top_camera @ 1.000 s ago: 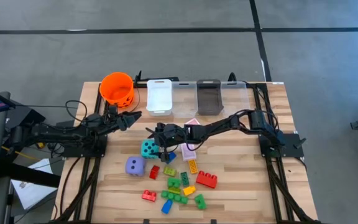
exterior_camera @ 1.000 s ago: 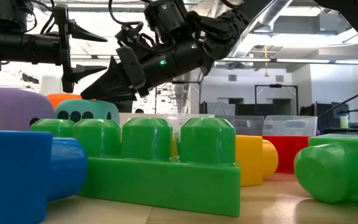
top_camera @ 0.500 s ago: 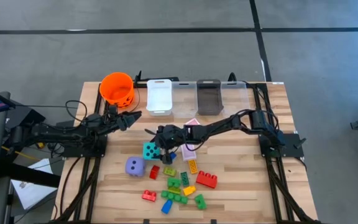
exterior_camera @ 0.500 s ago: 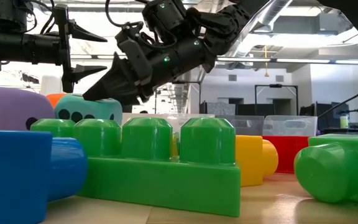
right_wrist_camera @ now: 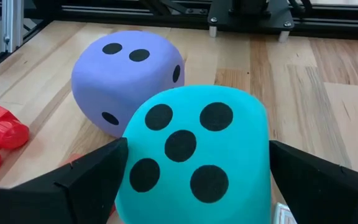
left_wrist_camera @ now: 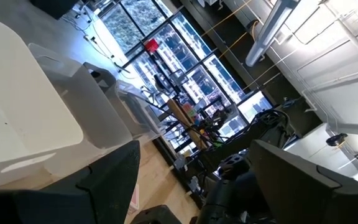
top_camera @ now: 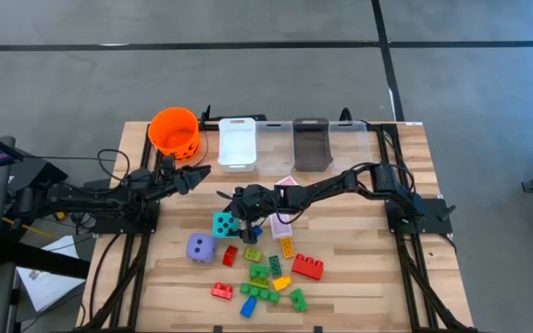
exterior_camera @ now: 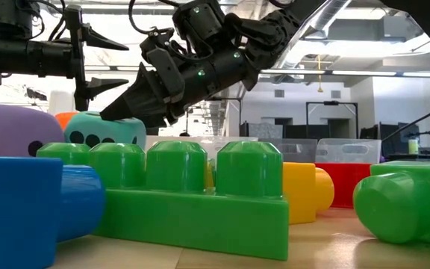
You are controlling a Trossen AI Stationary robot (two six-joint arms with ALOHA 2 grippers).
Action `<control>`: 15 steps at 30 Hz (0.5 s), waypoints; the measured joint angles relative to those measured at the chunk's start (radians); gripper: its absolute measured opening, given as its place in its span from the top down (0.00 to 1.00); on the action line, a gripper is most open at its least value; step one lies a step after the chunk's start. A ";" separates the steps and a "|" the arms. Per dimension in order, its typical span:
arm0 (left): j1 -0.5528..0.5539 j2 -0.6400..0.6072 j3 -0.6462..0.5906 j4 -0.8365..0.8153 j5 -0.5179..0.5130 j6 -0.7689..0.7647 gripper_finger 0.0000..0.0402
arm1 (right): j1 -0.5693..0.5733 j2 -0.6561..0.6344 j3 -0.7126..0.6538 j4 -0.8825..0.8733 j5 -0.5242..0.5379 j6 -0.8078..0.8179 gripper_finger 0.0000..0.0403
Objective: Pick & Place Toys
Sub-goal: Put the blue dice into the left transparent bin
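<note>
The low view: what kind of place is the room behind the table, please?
Probably a large workshop or lab hall. The low view shows a high ceiling with exposed beams and pale walls; the left wrist view shows tall grid windows; the high view shows bare concrete floor.

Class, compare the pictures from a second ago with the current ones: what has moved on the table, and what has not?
The right claw has come down around the teal dotted foam die, its fingers open on either side of it, not yet gripping. The purple dotted die, the plastic bricks and the waiting left claw stayed put.
</note>
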 joint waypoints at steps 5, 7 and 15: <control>0.000 0.000 0.000 0.000 0.000 0.000 0.26 | 0.001 0.000 0.000 -0.004 0.004 0.048 0.07; 0.000 0.000 0.000 0.000 0.000 0.000 0.26 | 0.001 -0.001 0.001 -0.014 0.000 0.049 0.07; 0.000 0.000 0.000 0.000 -0.001 0.000 0.26 | 0.004 -0.003 0.002 -0.019 -0.006 -0.036 0.07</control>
